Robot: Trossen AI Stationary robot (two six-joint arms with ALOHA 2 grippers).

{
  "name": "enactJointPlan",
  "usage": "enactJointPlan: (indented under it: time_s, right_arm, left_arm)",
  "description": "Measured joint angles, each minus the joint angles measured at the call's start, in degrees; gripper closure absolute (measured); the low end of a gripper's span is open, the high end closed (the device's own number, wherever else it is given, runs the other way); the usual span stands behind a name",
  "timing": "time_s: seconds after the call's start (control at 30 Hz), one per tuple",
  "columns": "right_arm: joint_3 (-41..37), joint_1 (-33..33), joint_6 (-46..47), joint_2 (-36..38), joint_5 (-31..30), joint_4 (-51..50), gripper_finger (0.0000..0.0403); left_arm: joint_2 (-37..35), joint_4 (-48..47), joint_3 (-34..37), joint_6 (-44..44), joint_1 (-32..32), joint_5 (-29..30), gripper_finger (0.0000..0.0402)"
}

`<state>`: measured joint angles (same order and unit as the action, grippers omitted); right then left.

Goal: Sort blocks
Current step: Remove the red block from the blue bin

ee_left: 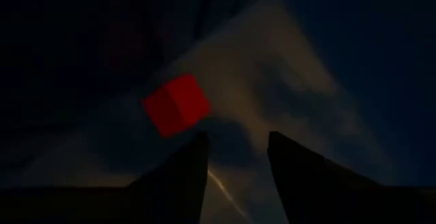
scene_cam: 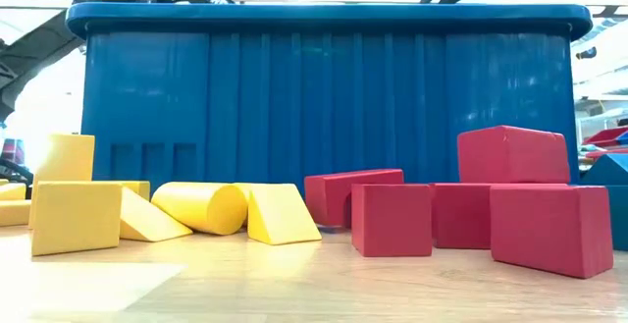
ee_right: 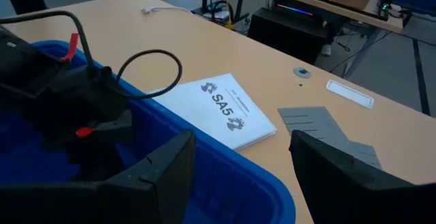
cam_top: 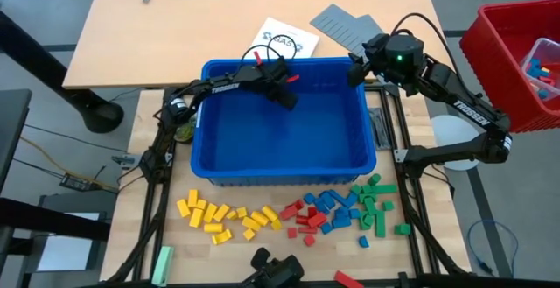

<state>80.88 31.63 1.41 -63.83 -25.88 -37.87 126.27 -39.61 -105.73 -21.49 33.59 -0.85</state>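
My left gripper (cam_top: 287, 95) hangs inside the big blue plastic bin (cam_top: 219, 170), up toward its eleven o'clock corner, and my two dark fingers (ee_left: 180, 176) stand apart with nothing between them. Through my left wrist camera a single red plastic cube (ee_left: 176, 105) lies on the dim bin floor just ahead of my fingertips, off to their ten o'clock and not touching them.

On the pale wooden table (cam_top: 131, 148) at the bin's six o'clock side, the small plastic blocks lie in colour groups: the yellow blocks (cam_top: 223, 218) at seven o'clock, then the red blocks (cam_top: 304, 221) at six, the blue blocks (cam_top: 337, 209) just beside them, and the green blocks (cam_top: 376, 209) at five o'clock. From table height the yellow ones (scene_cam: 201, 208) and red ones (scene_cam: 510, 195) sit close against the bin's ribbed wall (scene_cam: 324, 97).

My right gripper (cam_top: 357, 71) hovers over the bin's one o'clock corner, its fingers (ee_right: 344, 176) spread wide and empty. Beyond them on the tan desk (ee_right: 204, 54) lie a white printed sheet (ee_right: 228, 108) and flat grey ridged panels (ee_right: 320, 125). A red plastic crate (cam_top: 507, 52) stands at three o'clock.
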Motion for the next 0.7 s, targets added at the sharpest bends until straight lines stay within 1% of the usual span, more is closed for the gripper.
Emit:
enactJointPlan:
  time_s: [0.1, 0.17, 0.33, 0.5, 0.63, 0.7]
  right_arm:
    - [0.0, 0.01, -1.14, 0.0, 0.0, 0.35, 0.0175]
    - [0.0, 0.01, -2.75, -0.25, -0.01, 1.35, 0.0175]
    - [-0.22, 0.7, -6.73, -1.13, 0.14, 5.78, 0.0175]
    - [-5.44, 3.58, -11.52, -1.33, 0.55, 16.83, 0.0175]
    - [-10.05, 7.06, -13.06, -1.46, 0.54, 24.0, 0.0175]
    - [-11.71, 8.41, -12.42, -1.51, 0.53, 26.99, 0.0175]
  left_arm:
    - [0.0, 0.13, 0.02, 1.07, -0.95, 3.28, 0.0238]
    - [0.0, 1.4, 0.02, 1.59, -1.26, 4.26, 0.0238]
    - [-0.08, 2.26, 0.06, -0.36, -0.65, 2.99, 0.0232]
    - [-0.13, 4.89, 3.24, -2.66, -0.33, 6.25, 0.0194]
    - [-0.13, 10.65, 7.21, -5.11, -0.74, 11.41, 0.0155]
    - [-0.13, 13.05, 8.95, -8.29, -0.95, 13.98, 0.0139]
